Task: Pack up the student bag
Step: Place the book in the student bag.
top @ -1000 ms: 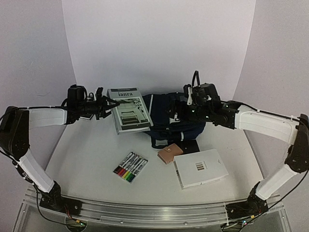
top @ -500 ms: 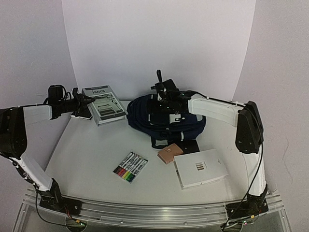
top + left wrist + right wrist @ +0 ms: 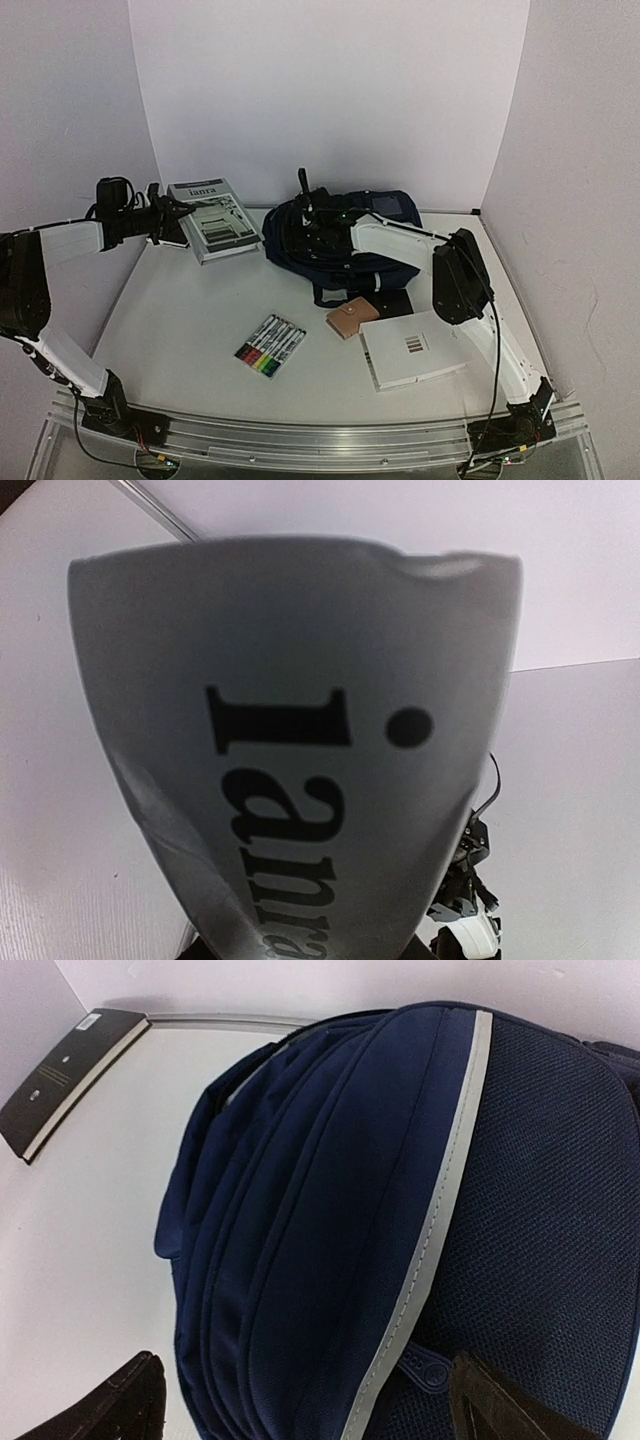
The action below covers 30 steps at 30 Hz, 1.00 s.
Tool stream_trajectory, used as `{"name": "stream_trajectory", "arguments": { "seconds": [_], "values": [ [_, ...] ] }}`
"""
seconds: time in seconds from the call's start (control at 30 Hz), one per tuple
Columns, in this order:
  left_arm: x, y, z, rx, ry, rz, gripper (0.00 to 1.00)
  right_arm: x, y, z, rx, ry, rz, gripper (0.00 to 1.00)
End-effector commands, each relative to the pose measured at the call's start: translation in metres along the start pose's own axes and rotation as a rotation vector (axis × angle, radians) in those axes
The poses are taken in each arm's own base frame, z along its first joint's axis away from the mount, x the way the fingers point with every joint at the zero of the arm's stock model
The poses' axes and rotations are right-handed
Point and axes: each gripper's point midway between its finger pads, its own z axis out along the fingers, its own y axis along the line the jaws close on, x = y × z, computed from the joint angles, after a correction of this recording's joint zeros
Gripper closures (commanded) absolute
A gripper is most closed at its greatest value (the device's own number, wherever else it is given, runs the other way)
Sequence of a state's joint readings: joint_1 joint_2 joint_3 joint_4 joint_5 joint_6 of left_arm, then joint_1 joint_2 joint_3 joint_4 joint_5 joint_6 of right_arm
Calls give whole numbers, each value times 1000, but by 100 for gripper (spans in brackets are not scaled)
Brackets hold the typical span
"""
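Nearest you on the counter (image 3: 180, 320) lie a marker pack (image 3: 270, 346), a tan wallet (image 3: 352, 318) and a white notebook (image 3: 415, 347), none packed. Beyond them the student bag (image 3: 345, 265) sits slumped at back centre; I can't make out its opening. Your right gripper (image 3: 312, 218) hangs over the bag's left end, jaws spread wide, holding nothing. Far left, your left gripper (image 3: 170, 218) is clamped on a tilted grey book (image 3: 215, 220). The step looks like opening the bag: next, find the zipper or flap, then bring the book across.

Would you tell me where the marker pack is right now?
In the top view, the marker pack lies toward the front of the table, left of the tan wallet.
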State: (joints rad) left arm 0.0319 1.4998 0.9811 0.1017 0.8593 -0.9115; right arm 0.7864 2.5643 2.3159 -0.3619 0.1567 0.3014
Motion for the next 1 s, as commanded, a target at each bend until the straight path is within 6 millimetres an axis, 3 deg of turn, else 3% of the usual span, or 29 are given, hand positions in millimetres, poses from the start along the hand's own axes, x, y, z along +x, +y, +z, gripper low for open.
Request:
{"name": "stream_trajectory", "arguments": {
  "seconds": [0.0, 0.23, 0.33, 0.5, 0.53, 0.7, 0.8, 0.97],
  "values": [
    [0, -16, -7, 32, -20, 56, 69, -2, -17, 11, 128, -45, -56, 4],
    [3, -14, -7, 39, -15, 45, 69, 16, -33, 20, 245, -35, -134, 13],
    [4, -13, -8, 40, -17, 42, 69, 13, -31, 18, 239, -45, -134, 40],
    [7, -15, -11, 44, -25, 40, 69, -14, -23, 1, 204, -112, -83, 96],
    [8, -16, -13, 47, -26, 40, 69, -22, -22, -5, 198, -131, -70, 100],
    [12, -21, -16, 62, -18, 45, 69, -74, -15, -53, 145, -258, -14, 100],
    [13, -23, -14, 76, -4, 45, 69, -108, -10, -93, 91, -347, 25, 100],
    [23, -31, 0, 123, 34, 41, 70, -135, -2, -141, -20, -441, 90, 100]
  ]
}}
